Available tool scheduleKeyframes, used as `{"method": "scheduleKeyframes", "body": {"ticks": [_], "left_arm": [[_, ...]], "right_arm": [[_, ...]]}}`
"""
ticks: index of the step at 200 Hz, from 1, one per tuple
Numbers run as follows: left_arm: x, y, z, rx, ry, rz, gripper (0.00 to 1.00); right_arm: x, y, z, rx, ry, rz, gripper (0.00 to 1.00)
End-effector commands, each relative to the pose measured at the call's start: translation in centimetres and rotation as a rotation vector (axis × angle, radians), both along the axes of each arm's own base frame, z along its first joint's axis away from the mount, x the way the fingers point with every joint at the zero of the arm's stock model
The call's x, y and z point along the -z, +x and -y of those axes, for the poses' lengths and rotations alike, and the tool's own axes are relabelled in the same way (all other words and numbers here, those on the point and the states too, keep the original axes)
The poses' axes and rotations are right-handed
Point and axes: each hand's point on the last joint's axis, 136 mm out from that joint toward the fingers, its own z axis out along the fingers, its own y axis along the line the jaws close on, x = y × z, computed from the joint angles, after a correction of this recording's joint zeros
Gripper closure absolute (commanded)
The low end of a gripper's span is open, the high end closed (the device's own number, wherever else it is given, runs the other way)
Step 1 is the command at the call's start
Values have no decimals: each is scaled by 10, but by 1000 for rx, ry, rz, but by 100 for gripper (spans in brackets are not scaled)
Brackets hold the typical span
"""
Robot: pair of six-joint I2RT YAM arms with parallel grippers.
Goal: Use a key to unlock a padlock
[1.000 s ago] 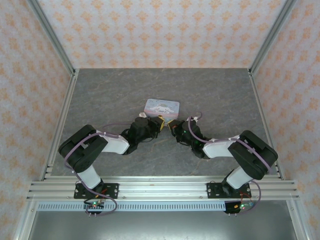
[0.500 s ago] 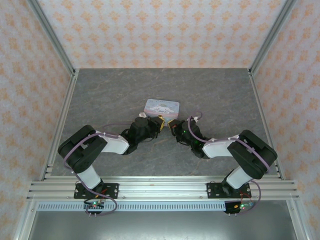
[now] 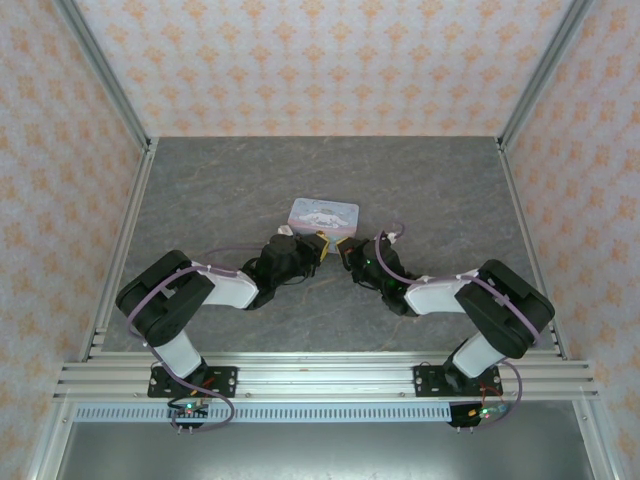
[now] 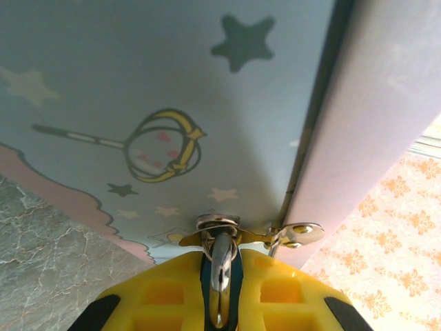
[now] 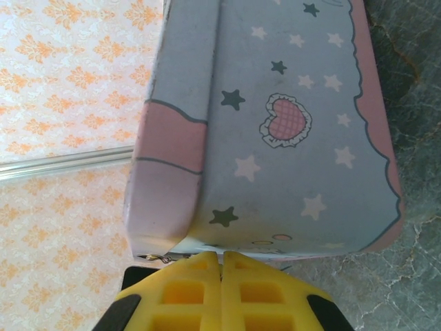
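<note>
Pale blue-and-pink rectangular tin (image 3: pixel 323 215) lies on grey marbled table (image 3: pixel 220 190); small dark-teal padlock (image 4: pixel 220 289) against its near side, within the left gripper (image 3: pixel 318 243)

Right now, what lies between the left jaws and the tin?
The padlock, held in the left gripper, its shackle reaching the tin's clasp; left wrist view.

Overhead rear view; wrist views near tin (image 3: pixel 322 214)

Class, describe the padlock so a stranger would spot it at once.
On the grey table, find the pastel tin in the middle. At its near side, the left end effector pinches the padlock: tiny, dark teal, with a silver shackle, unlike the big pale tin.
</note>
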Motion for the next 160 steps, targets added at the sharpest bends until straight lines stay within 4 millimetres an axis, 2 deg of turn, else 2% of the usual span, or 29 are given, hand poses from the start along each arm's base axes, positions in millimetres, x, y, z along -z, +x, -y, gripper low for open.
{"method": "scheduleKeyframes", "body": {"ticks": [1, 76, 124, 160], "left_arm": [[-17, -2, 4, 3, -24, 42, 100], [-24, 2, 6, -10, -44, 56, 100], [-25, 2, 6, -14, -41, 55, 100], [-25, 3, 5, -19, -42, 56, 100]], "right_arm": [[-23, 6, -8, -7, 29, 48, 100], [-16, 3, -15, -17, 30, 32, 100], [3, -2, -5, 13, 8, -10, 100], [11, -3, -4, 15, 7, -25, 100]]}}
